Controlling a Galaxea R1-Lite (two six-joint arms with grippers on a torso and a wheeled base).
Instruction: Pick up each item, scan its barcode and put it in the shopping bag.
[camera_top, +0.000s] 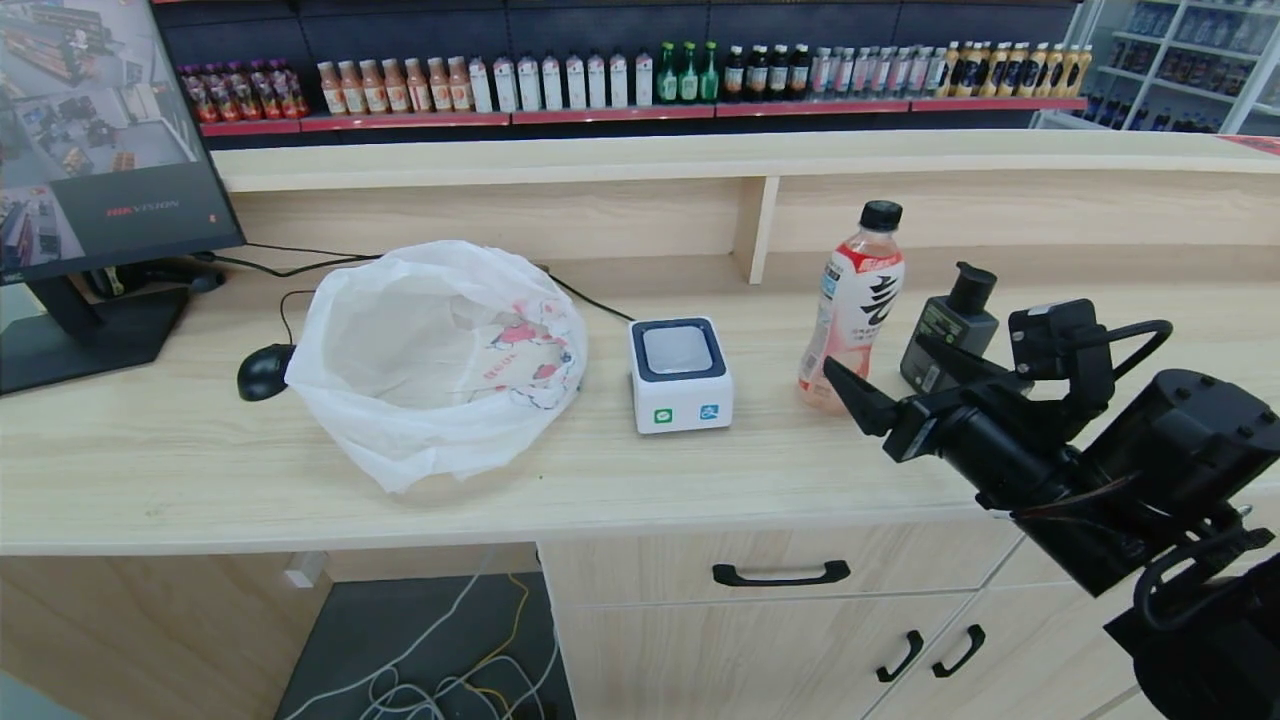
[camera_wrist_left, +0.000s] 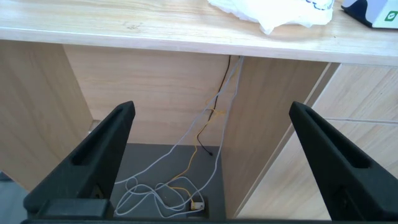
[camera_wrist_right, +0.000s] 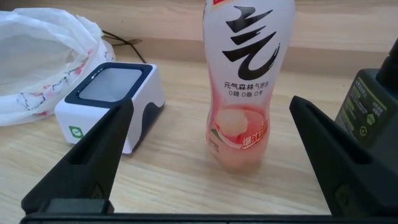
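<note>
Evidently the step in hand was the first pick-up, since both items stood on the counter (camera_top: 150, 470), not yet scanned or bagged. The shopping bag (camera_top: 435, 360) sat open-mouthed toward the robot's left. The pink drink bottle (camera_top: 852, 310) stood upright toward the right, apart from the scanner (camera_top: 680, 375), which sat between bag and bottle with its window facing up. A dark bottle (camera_top: 950, 330) stood near the pink one, farther right. The right gripper (camera_wrist_right: 208, 115) was level with the pink bottle's lower body, just short of it, its fingers spread wide and holding nothing. The left gripper (camera_wrist_left: 211, 109) hung in front of the counter edge, likewise spread and empty.

Recommended procedure, as I judged it:
1. Centre the pink bottle between the fingers before advancing. A tall, narrow bottle would likely tip if one finger met it first.
2. Pass the outer finger through the gap beside the dark bottle without brushing it.
3. Close on the mid-body and lift straight up.
4. Keep the barcode uncovered. I could not tell where it was printed.
</note>
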